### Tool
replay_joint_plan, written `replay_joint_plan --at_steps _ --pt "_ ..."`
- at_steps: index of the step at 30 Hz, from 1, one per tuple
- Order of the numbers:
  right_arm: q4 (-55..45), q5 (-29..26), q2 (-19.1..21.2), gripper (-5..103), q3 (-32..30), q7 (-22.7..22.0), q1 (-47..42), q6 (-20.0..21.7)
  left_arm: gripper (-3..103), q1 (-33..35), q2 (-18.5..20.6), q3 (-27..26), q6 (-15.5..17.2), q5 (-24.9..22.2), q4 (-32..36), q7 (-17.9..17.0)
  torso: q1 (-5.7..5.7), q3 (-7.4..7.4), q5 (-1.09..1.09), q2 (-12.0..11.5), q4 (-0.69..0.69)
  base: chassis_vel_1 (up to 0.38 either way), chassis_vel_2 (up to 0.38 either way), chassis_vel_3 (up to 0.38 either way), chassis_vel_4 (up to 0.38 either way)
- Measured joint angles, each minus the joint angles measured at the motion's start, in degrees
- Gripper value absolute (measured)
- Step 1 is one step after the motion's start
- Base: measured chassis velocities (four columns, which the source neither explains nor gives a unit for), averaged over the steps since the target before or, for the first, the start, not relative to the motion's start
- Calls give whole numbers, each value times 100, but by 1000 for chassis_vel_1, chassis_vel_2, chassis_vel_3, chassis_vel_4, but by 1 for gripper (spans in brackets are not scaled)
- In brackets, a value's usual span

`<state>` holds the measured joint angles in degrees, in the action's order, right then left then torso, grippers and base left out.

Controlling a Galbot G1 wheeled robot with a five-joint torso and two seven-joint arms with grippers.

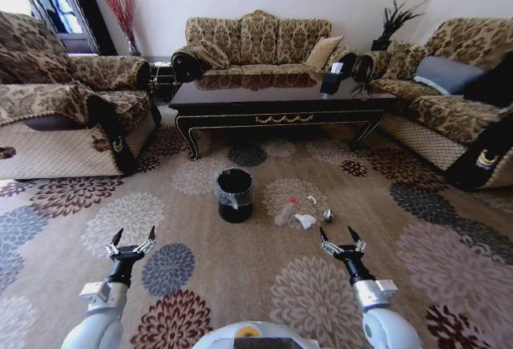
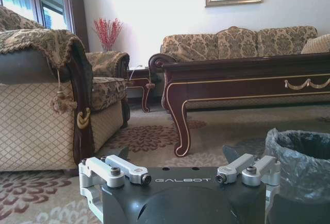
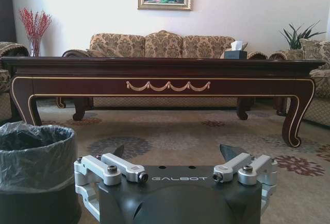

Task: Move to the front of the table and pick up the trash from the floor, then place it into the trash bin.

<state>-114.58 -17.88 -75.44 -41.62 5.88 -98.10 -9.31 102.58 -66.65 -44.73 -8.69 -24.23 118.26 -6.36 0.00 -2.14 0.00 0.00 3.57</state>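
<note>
Both claws, left (image 1: 134,239) and right (image 1: 341,239), are being held open low over the bare carpet (image 1: 240,277), each body marked "GALBOT". Ahead, the bin (image 1: 234,194) is being flanked by the trash (image 1: 303,213), a red-capped clear bottle with white scraps. Beyond, the dark gold-trimmed worktop (image 1: 280,96) is being ringed by sofas.
</note>
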Motion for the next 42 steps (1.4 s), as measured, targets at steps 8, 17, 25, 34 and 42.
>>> replay_joint_plan --at_steps 8,17,25,34,42 --pt "13 -1 -28 100 58 -29 27 31 100 39 -4 -10 -6 -2 -6 2 0 0 0 0 0 -160 176 168 -186" --pt "42 -9 -21 100 46 -59 43 47 100 -109 34 57 31 19 -16 -5 0 0 0 0 0 -149 156 154 -156" --pt "55 -121 -39 100 60 -65 46 12 100 -303 137 205 149 79 -31 -89 0 -1 -1 0 0 -166 173 157 -168" --pt "108 -64 -91 100 76 -65 40 -35 100 -970 487 850 932 285 156 -478 0 1 0 0 0 -47 45 38 -51" --pt "148 11 -143 100 87 -97 52 -41 100 -1921 1116 2009 2446 -295 672 -1327 0 0 0 0 1 0 0 0 0"
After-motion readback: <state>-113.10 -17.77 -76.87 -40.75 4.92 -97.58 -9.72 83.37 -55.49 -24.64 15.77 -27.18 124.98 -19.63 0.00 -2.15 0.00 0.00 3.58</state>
